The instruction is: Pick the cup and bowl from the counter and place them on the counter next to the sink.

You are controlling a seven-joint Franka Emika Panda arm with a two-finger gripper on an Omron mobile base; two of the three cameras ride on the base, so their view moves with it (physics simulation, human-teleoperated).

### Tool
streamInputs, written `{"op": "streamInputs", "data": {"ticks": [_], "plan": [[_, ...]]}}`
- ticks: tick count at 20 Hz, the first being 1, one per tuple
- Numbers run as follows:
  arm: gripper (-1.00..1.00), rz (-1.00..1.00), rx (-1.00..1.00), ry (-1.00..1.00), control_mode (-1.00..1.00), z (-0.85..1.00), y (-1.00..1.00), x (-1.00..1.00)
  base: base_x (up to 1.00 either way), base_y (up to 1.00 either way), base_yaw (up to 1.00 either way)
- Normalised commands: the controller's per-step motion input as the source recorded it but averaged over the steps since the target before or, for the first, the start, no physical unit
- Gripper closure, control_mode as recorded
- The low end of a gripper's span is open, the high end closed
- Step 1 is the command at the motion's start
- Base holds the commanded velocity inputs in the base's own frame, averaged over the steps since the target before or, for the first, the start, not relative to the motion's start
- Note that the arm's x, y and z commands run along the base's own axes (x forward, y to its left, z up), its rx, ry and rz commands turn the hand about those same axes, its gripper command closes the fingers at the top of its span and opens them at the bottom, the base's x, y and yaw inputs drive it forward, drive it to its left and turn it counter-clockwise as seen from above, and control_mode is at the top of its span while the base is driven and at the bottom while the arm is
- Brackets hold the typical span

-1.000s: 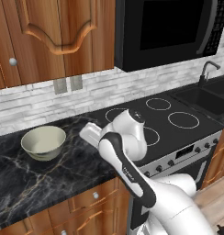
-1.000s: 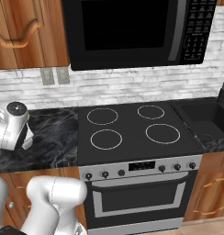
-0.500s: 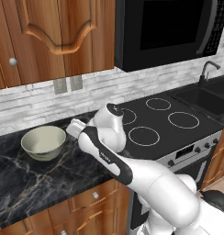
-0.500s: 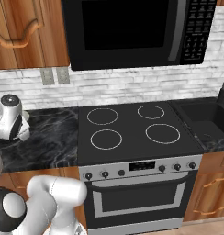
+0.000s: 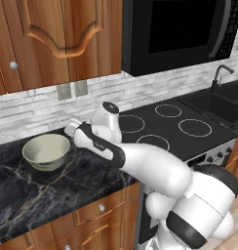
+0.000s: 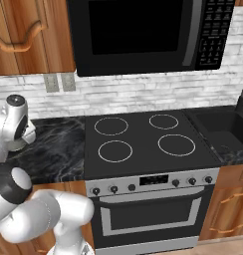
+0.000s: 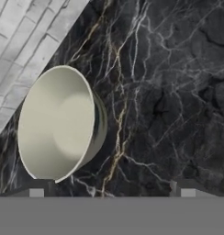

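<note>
Meanwhile, the tool (image 7: 112,188), fingers spread wide, hovers above the black marble bench (image 7: 169,92) beside the wide grey-beige bowl (image 7: 58,124).

**Bowl upright on the dark marble bench**

The bowl (image 5: 46,152), wide, round and grey-beige with a pale inside, stands upright and empty on the glossy black bench (image 5: 38,195) with pale and golden veins. It sits near the tiled back wall. The black sink (image 5: 222,104) lies well apart, beyond the stovetop.

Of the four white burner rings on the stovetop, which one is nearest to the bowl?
The rear-left ring: it lies on the stovetop's side facing the bowl, beside the arm's wrist.
</note>
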Motion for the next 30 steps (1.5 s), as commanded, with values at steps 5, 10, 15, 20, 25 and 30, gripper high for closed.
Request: {"op": "streamInputs", "data": {"ticks": [5, 10, 15, 20, 25, 30], "plan": [[-1.00, 0.00, 0.00, 0.00, -1.00, -0.11, 0.23, 0.20, 0.00, 0.00, 0.00], [-1.00, 0.00, 0.00, 0.00, -1.00, -0.17, 0.24, 0.12, 0.00, 0.00, 0.00], [-1.00, 0.00, 0.00, 0.00, -1.00, -0.19, 0.07, 0.00, 0.00, 0.00, 0.00], [-1.00, 0.00, 0.00, 0.00, -1.00, -0.13, 0.00, 0.18, 0.00, 0.00, 0.00], [-1.00, 0.00, 0.00, 0.00, -1.00, -0.09, 0.00, 0.26, 0.00, 0.00, 0.00], [-1.00, 0.00, 0.00, 0.00, -1.00, -0.09, 0.00, 0.32, 0.00, 0.00, 0.00]]}}
